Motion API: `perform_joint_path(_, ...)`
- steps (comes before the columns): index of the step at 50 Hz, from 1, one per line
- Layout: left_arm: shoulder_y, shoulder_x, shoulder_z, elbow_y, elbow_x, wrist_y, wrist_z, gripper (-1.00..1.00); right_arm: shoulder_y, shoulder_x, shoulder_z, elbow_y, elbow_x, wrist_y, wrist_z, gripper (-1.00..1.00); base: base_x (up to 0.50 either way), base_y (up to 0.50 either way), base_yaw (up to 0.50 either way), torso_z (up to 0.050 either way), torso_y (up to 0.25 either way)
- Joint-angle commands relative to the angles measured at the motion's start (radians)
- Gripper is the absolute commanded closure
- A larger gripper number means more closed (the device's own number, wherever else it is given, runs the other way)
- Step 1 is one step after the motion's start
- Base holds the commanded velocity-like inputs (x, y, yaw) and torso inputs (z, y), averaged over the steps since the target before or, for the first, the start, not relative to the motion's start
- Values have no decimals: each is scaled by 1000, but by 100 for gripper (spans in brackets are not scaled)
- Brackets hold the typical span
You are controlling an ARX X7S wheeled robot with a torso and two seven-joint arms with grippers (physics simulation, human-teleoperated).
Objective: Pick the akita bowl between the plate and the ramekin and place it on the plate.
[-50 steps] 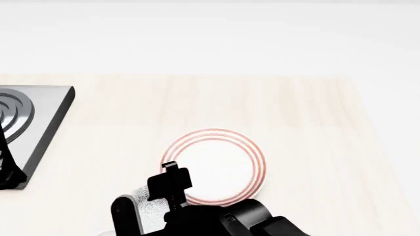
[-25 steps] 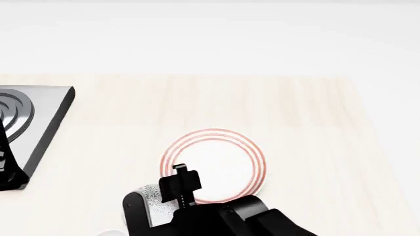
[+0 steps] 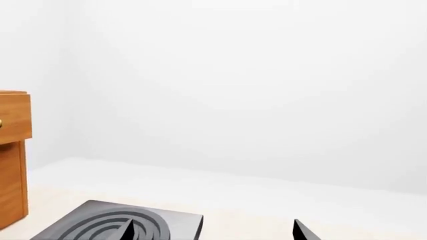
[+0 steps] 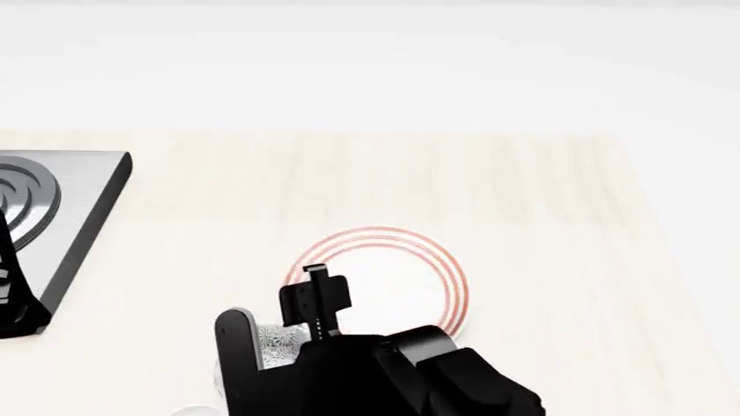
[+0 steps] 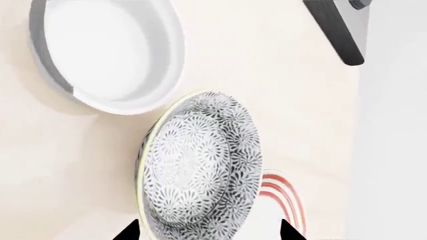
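The akita bowl point(image 5: 200, 170), grey-white with a fine floral pattern, sits between the two fingertips of my right gripper point(image 5: 208, 232), which is open. In the head view the bowl point(image 4: 277, 344) shows between the black fingers of that gripper point(image 4: 277, 319), at the near-left edge of the plate point(image 4: 399, 290). The plate is white with thin red rings; its rim point(image 5: 285, 196) shows just past the bowl. The plain white ramekin point(image 5: 107, 55) stands on the table on the bowl's other side. My left gripper point(image 3: 213, 232) is open, holds nothing, and hangs over the stove.
A black and grey stove burner plate point(image 4: 52, 217) lies at the table's left edge, also in the left wrist view point(image 3: 113, 225). A wooden cabinet point(image 3: 13, 150) stands beyond it. The left arm point(image 4: 12, 290) hangs above the stove. The table's far edge point(image 4: 347, 132) meets a white floor.
My right gripper has risen and shifted slightly toward the plate, and the akita bowl has stayed where it was. The left arm has stayed still.
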Motion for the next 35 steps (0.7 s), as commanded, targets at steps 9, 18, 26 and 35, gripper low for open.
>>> perform_joint_path(9, 4, -4, -1, -16, 0, 18, 2, -100, -13, -27, 5, 21, 23, -44, 0, -100, 0, 0, 0, 0, 0)
perform_joint_path(18, 11, -6, -4, -21, -2, 26, 4, -100, -18, -32, -1, 20, 31, -50, -13, -100, 0, 0, 0, 0, 0)
perform_joint_path(26, 16, -8, -11, -28, -7, 32, 6, -100, -26, -38, -15, 26, 34, -55, -31, -100, 0, 0, 0, 0, 0)
perform_joint_path(35, 17, -10, -13, -28, -9, 36, 4, -100, -43, -41, -28, 16, 44, -44, -53, -100, 0, 0, 0, 0, 0)
